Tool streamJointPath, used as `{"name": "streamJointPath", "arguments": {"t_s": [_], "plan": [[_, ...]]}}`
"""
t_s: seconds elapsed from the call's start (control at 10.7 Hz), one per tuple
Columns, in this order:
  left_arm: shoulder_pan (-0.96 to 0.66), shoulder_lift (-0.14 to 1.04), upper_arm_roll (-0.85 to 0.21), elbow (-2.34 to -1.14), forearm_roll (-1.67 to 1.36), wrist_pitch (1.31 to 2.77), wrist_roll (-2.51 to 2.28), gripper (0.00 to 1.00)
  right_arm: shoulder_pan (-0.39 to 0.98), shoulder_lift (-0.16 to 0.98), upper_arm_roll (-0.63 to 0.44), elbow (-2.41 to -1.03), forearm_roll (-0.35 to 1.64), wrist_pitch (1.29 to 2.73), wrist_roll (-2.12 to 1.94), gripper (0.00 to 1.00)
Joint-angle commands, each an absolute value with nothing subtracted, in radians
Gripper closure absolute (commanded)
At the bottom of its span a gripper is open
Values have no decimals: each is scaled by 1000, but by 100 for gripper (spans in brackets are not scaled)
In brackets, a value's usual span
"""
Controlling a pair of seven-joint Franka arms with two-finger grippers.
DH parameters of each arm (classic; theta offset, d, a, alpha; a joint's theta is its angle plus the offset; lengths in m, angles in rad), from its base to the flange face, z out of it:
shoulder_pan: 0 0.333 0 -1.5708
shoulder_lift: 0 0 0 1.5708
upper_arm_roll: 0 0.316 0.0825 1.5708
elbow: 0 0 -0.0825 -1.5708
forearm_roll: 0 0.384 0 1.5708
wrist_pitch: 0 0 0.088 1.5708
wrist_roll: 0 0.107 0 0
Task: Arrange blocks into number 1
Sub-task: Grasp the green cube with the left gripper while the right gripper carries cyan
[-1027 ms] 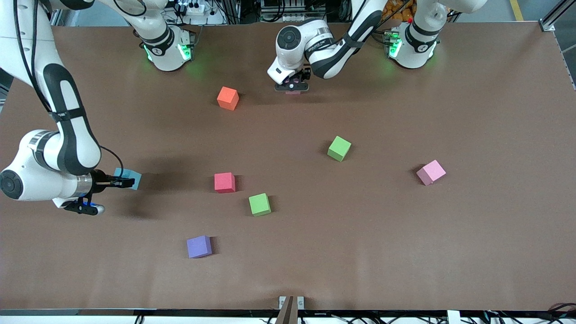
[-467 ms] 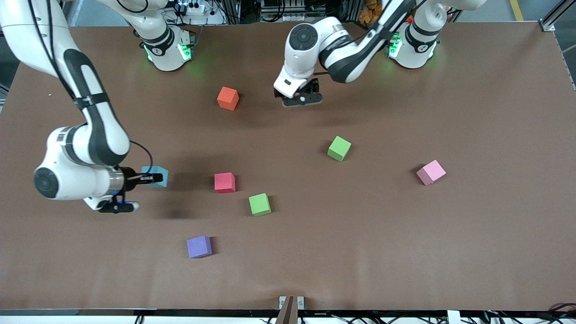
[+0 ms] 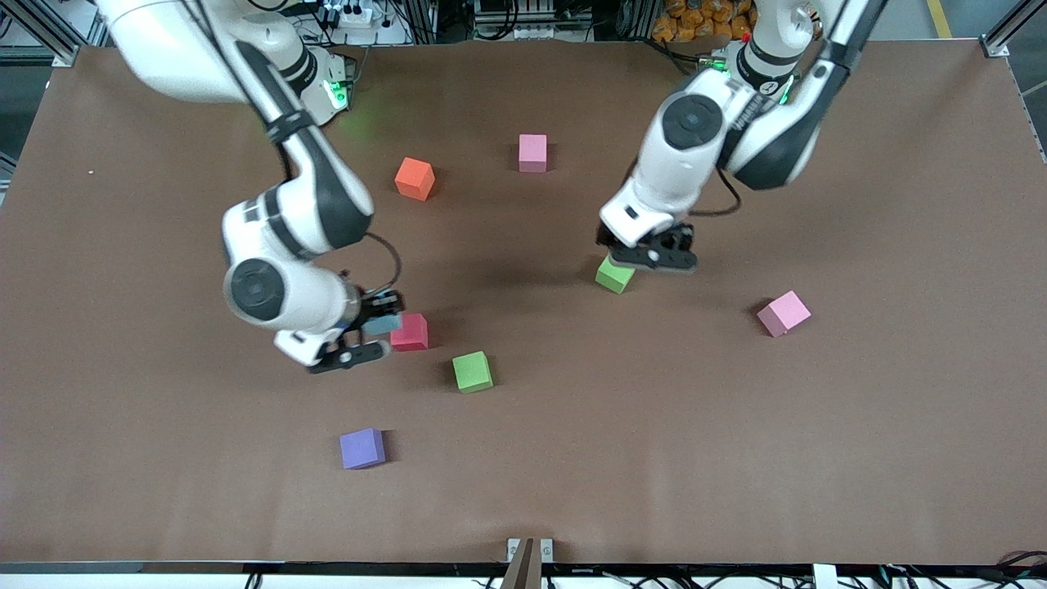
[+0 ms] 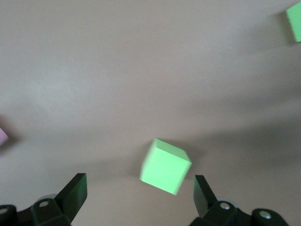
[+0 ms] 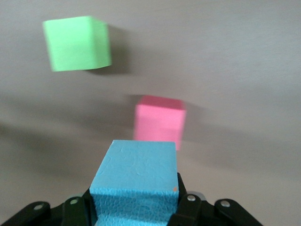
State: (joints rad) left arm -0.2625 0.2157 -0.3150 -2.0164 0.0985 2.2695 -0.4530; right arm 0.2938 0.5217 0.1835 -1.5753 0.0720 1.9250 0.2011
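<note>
My right gripper [image 3: 372, 329] is shut on the light blue block [image 3: 382, 325], held just beside the red block [image 3: 408, 332]. In the right wrist view the blue block [image 5: 136, 181] fills the jaws of the gripper [image 5: 134, 207], with the red block [image 5: 159, 120] and a green block [image 5: 76, 43] ahead. My left gripper [image 3: 650, 255] hangs open over a second green block [image 3: 613, 276], which shows between its fingers [image 4: 75, 193] as a green cube [image 4: 165, 165]. One pink block [image 3: 532, 152] lies near the bases, the other [image 3: 783, 312] toward the left arm's end.
An orange cube [image 3: 415, 178] sits beside the pink block near the bases. A purple cube [image 3: 361, 447] lies nearest the front camera. The other green block [image 3: 472, 371] rests just nearer the camera than the red one.
My right arm carried the blue block from its end of the table to the red block. My left gripper let go of the pink block near the bases and moved over the green block.
</note>
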Motion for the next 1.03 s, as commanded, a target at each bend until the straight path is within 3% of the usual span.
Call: {"name": "streamJointPath", "arguments": {"t_s": [0.0, 0.19, 0.47, 0.93], "plan": [[-296, 322, -301, -1990, 126, 2368, -416, 0, 431, 523, 172, -1577, 43, 1921, 335, 94], [-317, 399, -299, -1999, 129, 2456, -330, 0, 565, 529, 172, -1606, 43, 1924, 514, 95], [-321, 434, -299, -2014, 132, 2473, -181, 0, 707, 549, 173, -1683, 52, 2018, 693, 95], [-330, 463, -299, -2091, 132, 2534, -173, 0, 802, 580, 176, -1790, 67, 2212, 840, 96]]}}
